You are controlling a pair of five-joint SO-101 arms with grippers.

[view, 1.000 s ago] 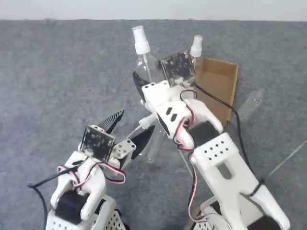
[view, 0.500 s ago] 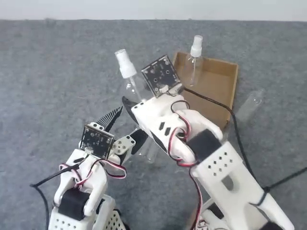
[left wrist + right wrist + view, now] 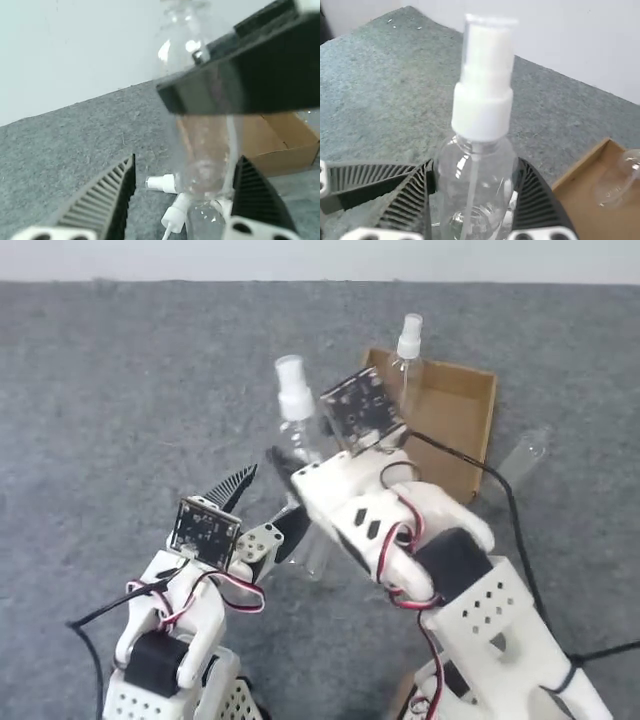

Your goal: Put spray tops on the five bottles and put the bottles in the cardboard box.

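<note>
My right gripper [image 3: 290, 462] [image 3: 475, 187] is shut on a clear bottle [image 3: 297, 430] [image 3: 477, 170] that stands upright and carries a white spray top [image 3: 293, 390] [image 3: 484, 85]. My left gripper [image 3: 270, 502] [image 3: 182, 172] is open just below and in front of it; the held bottle [image 3: 205, 145] shows between its fingers, a little beyond them. Three loose spray tops [image 3: 162, 183] lie on the carpet under it. The cardboard box [image 3: 455, 420] [image 3: 587, 200] holds one upright capped bottle [image 3: 408, 360]. Another clear bottle [image 3: 318, 545] lies flat under the arms.
An uncapped bottle [image 3: 525, 452] lies on the grey carpet to the right of the box. The right arm's body [image 3: 450, 570] covers the near right of the table. Open carpet [image 3: 120, 390] stretches to the left and far left.
The right arm carried the capped bottle from beside the box leftward and nearer, then slightly back right; it now stands just above the left gripper. The left arm has hardly moved.
</note>
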